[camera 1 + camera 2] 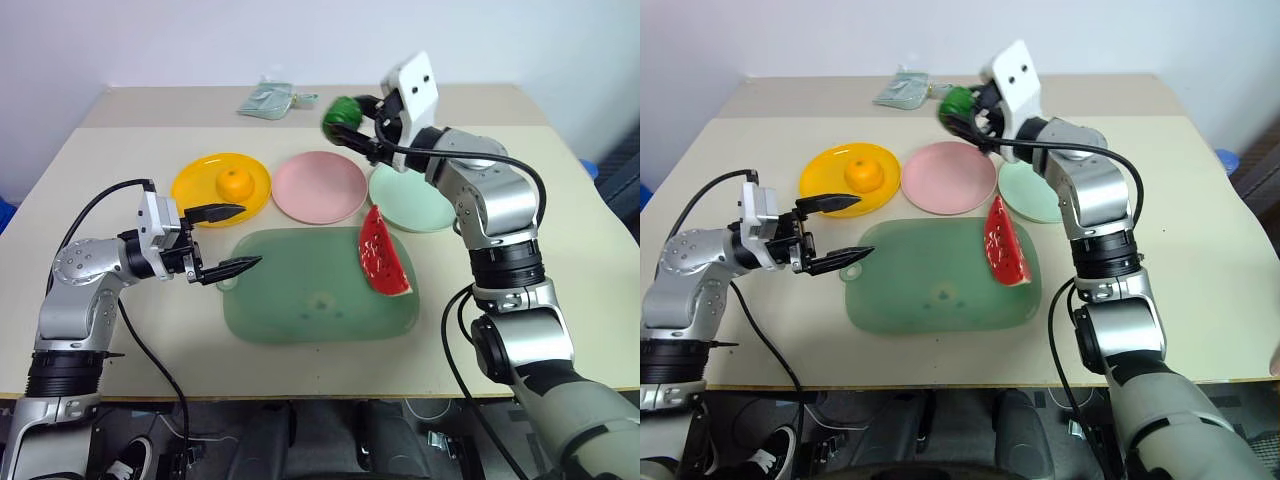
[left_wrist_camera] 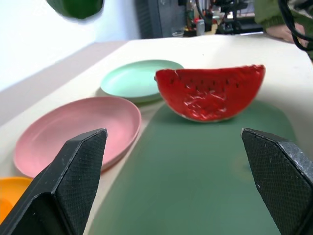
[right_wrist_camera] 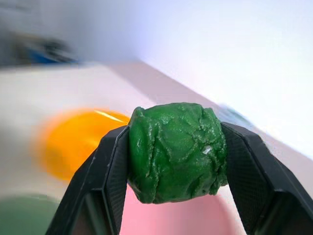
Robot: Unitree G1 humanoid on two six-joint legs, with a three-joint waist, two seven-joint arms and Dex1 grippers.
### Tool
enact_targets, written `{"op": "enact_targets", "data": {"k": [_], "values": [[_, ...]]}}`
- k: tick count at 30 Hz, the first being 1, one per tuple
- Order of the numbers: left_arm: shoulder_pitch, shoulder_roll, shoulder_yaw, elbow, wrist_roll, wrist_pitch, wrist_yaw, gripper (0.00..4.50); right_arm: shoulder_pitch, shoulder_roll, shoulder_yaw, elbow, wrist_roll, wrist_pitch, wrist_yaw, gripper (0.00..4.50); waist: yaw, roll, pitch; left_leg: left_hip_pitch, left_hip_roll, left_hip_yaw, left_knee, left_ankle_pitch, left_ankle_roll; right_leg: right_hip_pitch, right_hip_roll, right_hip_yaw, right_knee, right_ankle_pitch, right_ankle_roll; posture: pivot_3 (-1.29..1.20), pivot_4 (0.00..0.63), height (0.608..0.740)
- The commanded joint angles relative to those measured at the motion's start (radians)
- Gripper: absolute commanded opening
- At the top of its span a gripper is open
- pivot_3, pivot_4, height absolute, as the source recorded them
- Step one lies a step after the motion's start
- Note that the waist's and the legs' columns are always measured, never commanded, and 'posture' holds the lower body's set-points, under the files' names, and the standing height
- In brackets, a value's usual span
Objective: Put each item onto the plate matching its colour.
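My right gripper (image 1: 345, 120) is shut on the bumpy dark green vegetable (image 3: 177, 152) and holds it in the air above the far edge of the pink plate (image 1: 319, 187). The round orange fruit (image 1: 235, 182) lies on the yellow-orange plate (image 1: 205, 180). The red watermelon wedge (image 1: 383, 253) stands on its rind at the right side of the translucent green mat (image 1: 300, 295), just in front of the light mint green plate (image 1: 410, 200). My left gripper (image 1: 234, 238) is open, level over the mat's left edge, pointing toward the wedge (image 2: 210, 92).
A pale green packet (image 1: 266, 100) lies at the back of the table. The three plates stand in a row behind the mat. The table's front edge runs just under the mat.
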Motion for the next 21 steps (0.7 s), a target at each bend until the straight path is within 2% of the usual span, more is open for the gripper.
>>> {"op": "enact_targets", "data": {"k": [1, 6, 11, 12, 14, 15, 17, 21], "values": [[-0.018, -0.005, 0.014, 0.005, 0.009, -0.045, 0.006, 4.5, -0.012, -0.051, 0.006, 0.079, -0.074, -0.063, -0.044, 2.26, -0.003, 0.0, 0.0, 0.0, 0.0, 0.001, -0.001, 0.0, 0.0, -0.001, 0.0, 0.0, 0.0, 0.0, 0.0, 0.0, 0.15, 0.74], [-0.029, -0.01, 0.01, 0.029, 0.023, -0.075, 0.003, 4.5, 0.027, -0.109, 0.073, 0.203, -0.178, -0.1, -0.062, 2.26, -0.012, 0.0, 0.0, 0.0, 0.001, 0.003, -0.003, 0.0, 0.0, -0.002, 0.0, 0.002, 0.0, 0.0, 0.0, 0.0, 0.15, 0.74], [-0.036, -0.013, 0.009, 0.043, 0.03, -0.09, 0.003, 4.5, 0.061, -0.072, 0.05, 0.174, -0.107, -0.043, 0.021, 2.26, -0.031, 0.001, 0.0, 0.0, 0.001, 0.003, -0.003, 0.0, 0.0, -0.002, 0.0, 0.003, 0.0, 0.0, 0.0, 0.0, 0.15, 0.74], [-0.036, -0.013, 0.008, 0.043, 0.031, -0.09, 0.002, 4.5, 0.065, -0.07, 0.051, 0.167, -0.105, -0.03, 0.027, 3.23, -0.031, 0.001, 0.0, 0.0, 0.001, 0.003, -0.003, 0.0, 0.0, -0.003, 0.001, 0.003, 0.0, 0.0, 0.0, 0.0, 0.15, 0.74], [-0.035, -0.014, 0.005, 0.044, 0.032, -0.092, 0.0, 4.5, 0.062, -0.085, 0.059, 0.176, -0.14, -0.047, -0.005, 4.14, -0.028, 0.001, 0.0, 0.0, 0.001, 0.003, -0.003, 0.0, 0.0, -0.003, 0.001, 0.003, 0.001, 0.0, 0.0, 0.0, 0.15, 0.74], [-0.035, -0.013, 0.004, 0.046, 0.033, -0.093, -0.002, 4.5, 0.058, -0.093, 0.059, 0.18, -0.154, -0.059, -0.021, 4.46, -0.027, 0.001, 0.0, 0.0, 0.001, 0.003, -0.003, 0.0, 0.0, -0.003, 0.001, 0.003, 0.0, 0.0, 0.0, 0.0, 0.15, 0.74], [-0.038, -0.014, 0.006, 0.051, 0.028, -0.089, -0.005, 4.5, 0.032, -0.091, -0.002, 0.193, -0.115, -0.041, -0.048, 4.46, -0.023, 0.001, 0.0, 0.0, 0.001, 0.003, -0.003, 0.0, 0.0, -0.003, 0.0, 0.003, 0.0, 0.0, 0.0, 0.0, 0.15, 0.74], [-0.039, -0.022, -0.003, 0.059, 0.041, -0.11, -0.007, 4.5, 0.037, -0.103, -0.009, 0.161, -0.121, -0.01, -0.068, 4.46, -0.023, 0.001, 0.0, 0.0, 0.001, 0.003, -0.002, 0.0, 0.0, -0.002, 0.0, 0.003, 0.0, 0.0, 0.0, 0.0, 0.15, 0.74]]}}
